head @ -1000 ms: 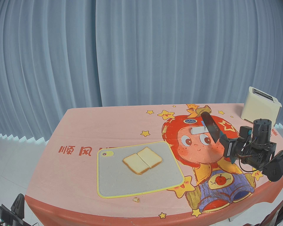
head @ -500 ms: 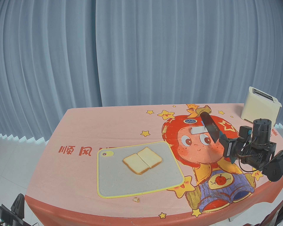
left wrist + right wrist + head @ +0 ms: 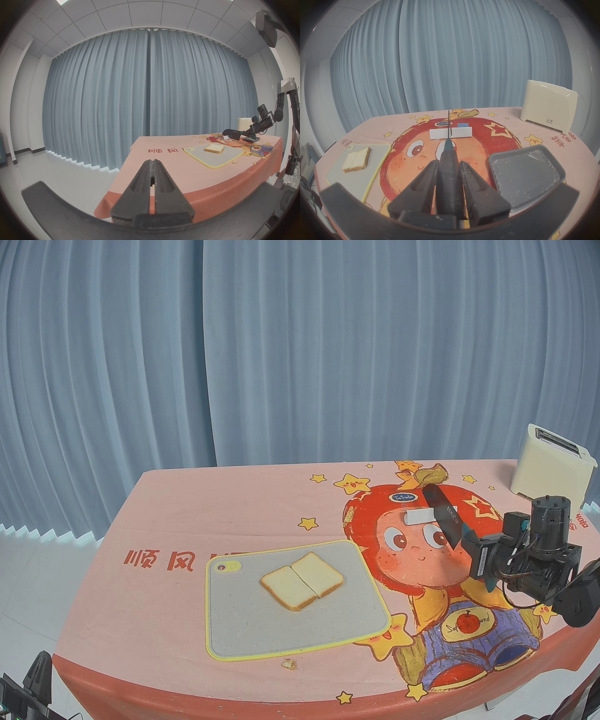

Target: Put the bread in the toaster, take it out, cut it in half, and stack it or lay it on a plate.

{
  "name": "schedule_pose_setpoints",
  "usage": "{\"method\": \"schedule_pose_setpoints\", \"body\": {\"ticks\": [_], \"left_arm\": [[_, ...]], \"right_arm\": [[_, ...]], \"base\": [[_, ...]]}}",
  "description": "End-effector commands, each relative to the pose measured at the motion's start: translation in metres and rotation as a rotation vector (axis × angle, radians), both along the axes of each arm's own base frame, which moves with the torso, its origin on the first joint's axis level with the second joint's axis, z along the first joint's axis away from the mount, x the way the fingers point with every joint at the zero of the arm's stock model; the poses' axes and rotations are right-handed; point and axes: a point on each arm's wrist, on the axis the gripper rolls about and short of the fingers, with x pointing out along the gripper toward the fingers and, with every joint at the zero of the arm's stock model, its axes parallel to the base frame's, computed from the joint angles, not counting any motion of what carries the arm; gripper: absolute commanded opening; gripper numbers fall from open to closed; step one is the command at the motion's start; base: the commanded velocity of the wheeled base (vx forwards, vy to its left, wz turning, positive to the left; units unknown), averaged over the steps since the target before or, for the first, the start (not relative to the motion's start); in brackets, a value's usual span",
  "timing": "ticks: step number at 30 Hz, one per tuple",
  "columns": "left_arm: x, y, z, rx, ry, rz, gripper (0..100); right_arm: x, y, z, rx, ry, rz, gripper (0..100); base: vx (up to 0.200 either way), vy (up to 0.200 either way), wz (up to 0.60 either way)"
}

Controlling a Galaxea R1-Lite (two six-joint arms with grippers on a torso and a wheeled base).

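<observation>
Two bread halves (image 3: 302, 581) lie side by side on the grey, yellow-rimmed cutting board (image 3: 250, 621). My right gripper (image 3: 476, 547) hovers over the table's right side, shut on the handle of a black knife (image 3: 442, 509). The blade points up and away, above a white knife rest (image 3: 420, 515). From the right wrist, the knife (image 3: 448, 147) runs edge-on between the fingers toward the rest (image 3: 451, 132), with the bread (image 3: 357, 159) far off to one side. A cream toaster (image 3: 551, 466) stands at the back right corner. My left gripper (image 3: 152, 184) is shut on nothing, low beside the table's left end.
A grey tray-like plate (image 3: 525, 175) sits on the table beside my right gripper, in front of the toaster (image 3: 548, 104). A small crumb (image 3: 288, 664) lies near the front edge, just off the board. The tablecloth's left and back areas are bare.
The right gripper has shifted slightly left and down, and the knife blade has tipped a little lower toward the rest. The bread and the left arm are unchanged.
</observation>
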Motion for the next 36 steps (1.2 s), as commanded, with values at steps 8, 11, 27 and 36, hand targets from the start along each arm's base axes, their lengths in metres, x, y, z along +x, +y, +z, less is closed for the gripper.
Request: {"method": "schedule_pose_setpoints", "body": {"ticks": [8,11,27,36], "left_arm": [[0.0001,0.0,-0.0052,0.0,0.002,0.001,0],[0.0001,0.0,-0.0052,-0.002,0.002,0.001,0],[0.0001,0.0,-0.0052,0.0,0.002,0.001,0],[0.0001,0.0,-0.0052,0.0,0.002,0.001,0]], "right_arm": [[0.0021,0.0008,-0.0052,-0.007,0.019,0.001,0],[0.0022,0.0009,-0.0056,-0.007,0.021,0.001,0],[0.0025,0.001,-0.0052,-0.007,0.019,0.001,0],[0.0024,0.0037,-0.0038,-0.007,0.012,0.004,100]], "base": [[0.0,0.0,0.0],[0.0,0.0,0.0],[0.0,0.0,0.0],[0.0,0.0,0.0]]}}
